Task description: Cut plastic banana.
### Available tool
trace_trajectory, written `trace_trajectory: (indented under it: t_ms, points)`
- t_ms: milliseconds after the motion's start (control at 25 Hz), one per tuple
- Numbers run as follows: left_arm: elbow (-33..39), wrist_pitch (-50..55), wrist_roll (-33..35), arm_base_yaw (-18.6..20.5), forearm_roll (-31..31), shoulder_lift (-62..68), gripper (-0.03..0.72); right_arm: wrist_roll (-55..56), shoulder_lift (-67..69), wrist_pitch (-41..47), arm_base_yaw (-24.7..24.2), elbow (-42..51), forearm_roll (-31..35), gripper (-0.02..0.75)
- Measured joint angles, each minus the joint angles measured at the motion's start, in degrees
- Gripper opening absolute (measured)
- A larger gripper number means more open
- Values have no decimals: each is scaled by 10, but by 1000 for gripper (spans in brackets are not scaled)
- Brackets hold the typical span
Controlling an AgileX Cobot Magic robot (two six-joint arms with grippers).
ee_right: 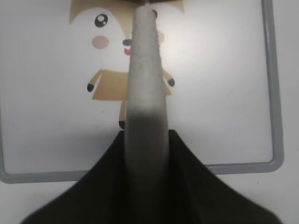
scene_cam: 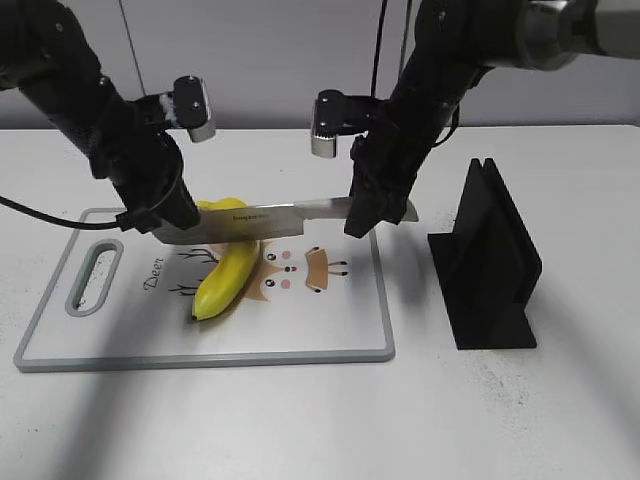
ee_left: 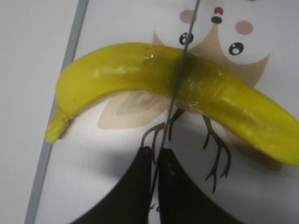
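Observation:
The yellow plastic banana [scene_cam: 224, 281] lies on a white cutting board [scene_cam: 300, 330] with a cartoon deer print. A kitchen knife [scene_cam: 270, 218] is held level across the banana, edge down. My left gripper [scene_cam: 165, 225] is shut on the blade's tip end. My right gripper [scene_cam: 375, 212] is shut on the grey handle. In the left wrist view the thin blade [ee_left: 180, 74] crosses the middle of the banana [ee_left: 126, 65], and the jaws [ee_left: 156, 151] pinch the blade. In the right wrist view the jaws [ee_right: 145, 135] clamp the knife handle [ee_right: 145, 79] above the board [ee_right: 224, 93].
A black knife stand [scene_cam: 490, 260] stands on the white table right of the board. The board has a grey rim and a handle slot [scene_cam: 92, 275] at its left end. A black cable runs off the left edge.

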Motion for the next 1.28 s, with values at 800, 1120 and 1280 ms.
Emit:
trace_trajectory:
  t_ms: [800, 1120, 1280]
  points:
    - [7, 24, -4, -4, -5, -79, 0, 25, -61, 51, 5, -15, -31, 163]
    - [7, 56, -8, -5, -6, -155, 0, 28, -131, 78, 6, -15, -25, 162]
    - [7, 61, -8, -6, -6, -182, 0, 28, -154, 82, 6, -16, -20, 161]
